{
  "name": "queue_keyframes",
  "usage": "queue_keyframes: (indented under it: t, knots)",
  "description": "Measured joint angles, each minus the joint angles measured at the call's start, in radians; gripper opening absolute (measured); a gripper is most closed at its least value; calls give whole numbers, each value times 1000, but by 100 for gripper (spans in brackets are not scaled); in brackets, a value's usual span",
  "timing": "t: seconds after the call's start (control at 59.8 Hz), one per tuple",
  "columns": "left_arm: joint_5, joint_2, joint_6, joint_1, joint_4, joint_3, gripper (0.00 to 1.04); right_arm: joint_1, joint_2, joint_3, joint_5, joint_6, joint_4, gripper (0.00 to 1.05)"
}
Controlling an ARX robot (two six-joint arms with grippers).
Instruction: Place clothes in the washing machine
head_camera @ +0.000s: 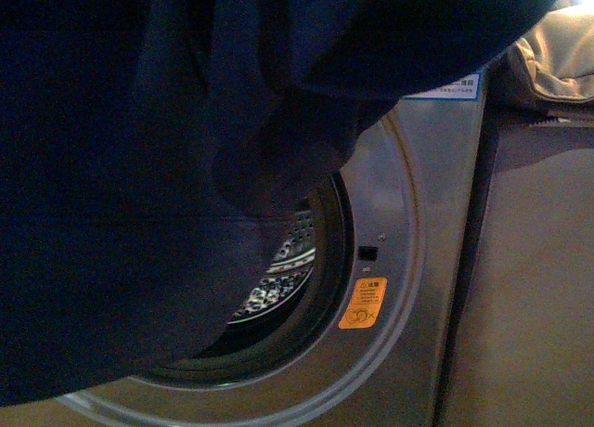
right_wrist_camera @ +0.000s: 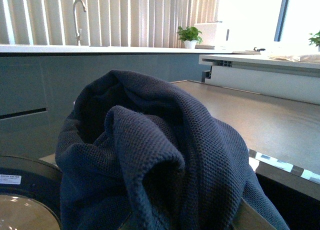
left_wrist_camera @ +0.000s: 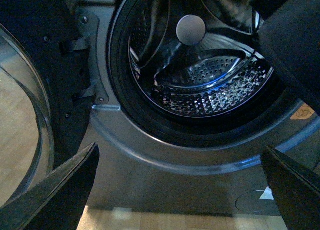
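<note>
The navy knit garment bunches in thick, coarse-textured folds over my right wrist camera. It hides my right gripper, so I cannot tell its grip. From the front it hangs before the washing machine, a stitched hem crossing it, covering most of the porthole. My left gripper gapes wide and empty toward the perforated drum.

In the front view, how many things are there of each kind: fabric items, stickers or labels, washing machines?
Fabric items: 2 (navy clothes, beige padded fabric)
Stickers or labels: 2 (orange sticker, blue-and-white label)
Washing machine: 1
Total: 5
</note>
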Motion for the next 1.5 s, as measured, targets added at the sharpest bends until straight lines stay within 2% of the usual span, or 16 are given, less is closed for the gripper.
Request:
queue_keyframes:
  t: [0.284,0.334,0.368,0.384,0.418,0.468,0.568,0.685,0.836,1.003,1.12,1.337,1.504]
  knots:
    - [9,0,-1,2,0,0,98,0,0,0,1,-4,0,11]
    - [173,27,-63,57,24,1,98,0,0,0,3,-4,0,11]
    - [360,90,-143,139,85,4,98,-1,0,0,6,-4,0,11]
    - [373,105,-158,154,98,5,98,-1,0,0,6,-4,0,11]
    - [496,171,-212,212,155,17,98,-1,0,0,4,-5,0,11]
    - [563,238,-239,259,212,42,98,-1,0,0,4,-6,0,11]
    - [714,445,-319,324,425,180,98,-1,0,0,6,-6,0,11]
    - [868,671,-436,318,694,348,98,-1,0,0,5,-6,0,11]
    - [931,887,-578,245,923,533,98,-1,0,0,4,-6,0,11]
    - [975,997,-632,123,962,673,98,-1,0,0,4,-6,0,11]
    - [955,1008,-584,6,853,745,98,-1,0,0,4,-6,0,11]
    - [871,1019,-375,-216,592,830,98,-1,0,0,4,-6,0,11]
    - [763,1073,-284,-367,526,904,98,-1,0,0,4,-6,0,11]
